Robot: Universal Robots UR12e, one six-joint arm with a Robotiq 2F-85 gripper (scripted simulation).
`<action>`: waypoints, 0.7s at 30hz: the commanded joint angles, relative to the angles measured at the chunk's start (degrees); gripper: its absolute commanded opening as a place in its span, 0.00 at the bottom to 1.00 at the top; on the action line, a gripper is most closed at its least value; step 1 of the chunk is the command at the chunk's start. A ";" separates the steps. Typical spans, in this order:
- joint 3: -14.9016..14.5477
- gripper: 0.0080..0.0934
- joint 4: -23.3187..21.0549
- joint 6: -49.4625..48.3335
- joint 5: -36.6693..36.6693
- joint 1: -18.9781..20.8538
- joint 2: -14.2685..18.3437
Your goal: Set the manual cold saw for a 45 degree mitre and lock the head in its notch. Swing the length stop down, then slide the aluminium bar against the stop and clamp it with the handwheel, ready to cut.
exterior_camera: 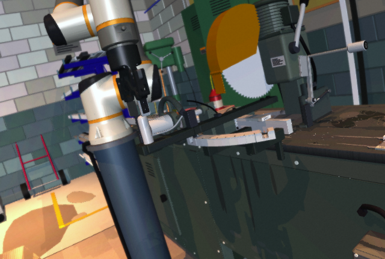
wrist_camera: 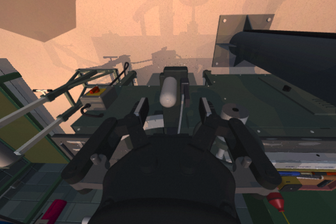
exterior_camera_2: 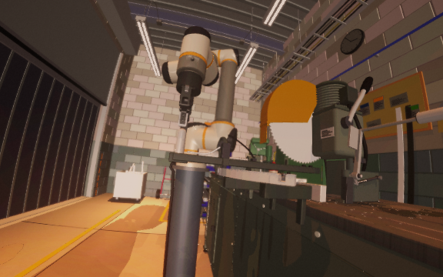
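My gripper [exterior_camera: 140, 104] [exterior_camera_2: 183, 117] [wrist_camera: 171, 107] hangs just above the white upright grip [exterior_camera: 145, 130] [exterior_camera_2: 180, 141] [wrist_camera: 168, 92] at the outer end of the long black mitre arm [exterior_camera: 205, 121] [exterior_camera_2: 244, 163]. It is open and holds nothing. The arm runs back under the saw head [exterior_camera: 248, 54] [exterior_camera_2: 310, 123], whose orange guard leaves the toothed blade half bare. The graduated mitre scale plate [exterior_camera: 233, 139] [exterior_camera_2: 260, 177] sits at the table's front edge. The length stop rod [exterior_camera: 336, 50] [exterior_camera_2: 402, 119] with its white knob sticks out to the right, raised. The aluminium bar is not clearly visible.
The robot's own dark blue pedestal [exterior_camera: 127, 194] [exterior_camera_2: 185, 219] stands right beside the arm's end. The green machine cabinet [exterior_camera: 248, 200] lies below. A control box with a red button [wrist_camera: 95, 94] sits to the left in the wrist camera. A drill press [exterior_camera: 164, 63] stands behind.
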 commanded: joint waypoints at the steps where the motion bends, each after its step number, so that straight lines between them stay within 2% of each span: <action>1: 0.06 0.82 -0.22 0.00 0.00 0.00 0.14; 13: 1.09 0.82 -3.41 0.00 0.00 0.00 2.31; 21: 1.24 0.82 -3.94 0.00 0.00 0.00 2.66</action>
